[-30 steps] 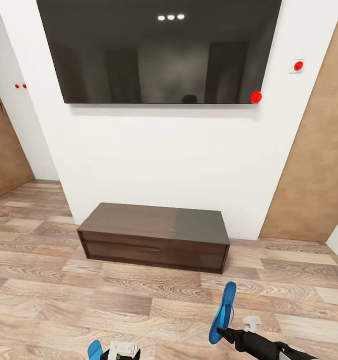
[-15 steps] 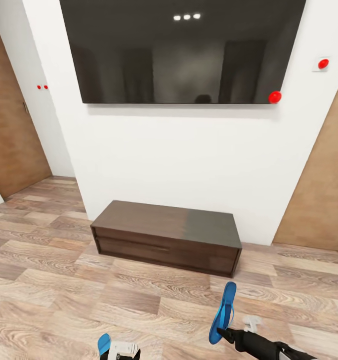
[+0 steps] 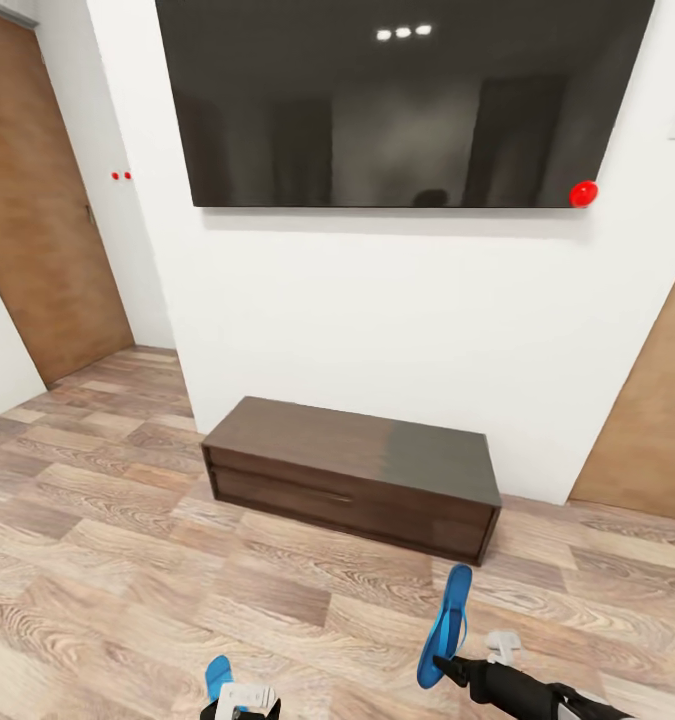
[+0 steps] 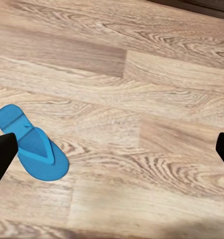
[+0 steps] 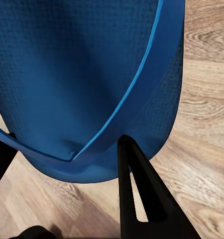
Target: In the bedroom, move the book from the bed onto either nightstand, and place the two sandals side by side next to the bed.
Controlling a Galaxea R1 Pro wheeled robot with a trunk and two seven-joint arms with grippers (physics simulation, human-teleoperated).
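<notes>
A bright blue sandal (image 3: 447, 622) stands on end above the wood-plank floor, with my right gripper (image 3: 442, 668) shut on its lower end. In the right wrist view this sandal (image 5: 82, 74) is very close, and a black finger (image 5: 137, 189) presses against its edge. The second blue sandal (image 3: 217, 676) lies flat on the floor, just beyond my left gripper (image 3: 245, 702). In the left wrist view that sandal (image 4: 32, 144) lies beside one finger (image 4: 2, 152), and the left gripper (image 4: 112, 149) is open with bare floor between its tips. The bed, book and nightstand are out of view.
A long low dark cabinet (image 3: 352, 470) stands against the white wall under a large black screen (image 3: 397, 100). A tan door (image 3: 47, 220) is at the left and another (image 3: 657, 400) at the right. Plank floor (image 3: 107, 560) lies between me and the cabinet.
The whole picture has shifted to the right, so the camera has turned left. Both arms and the held sandal keep their places in the view.
</notes>
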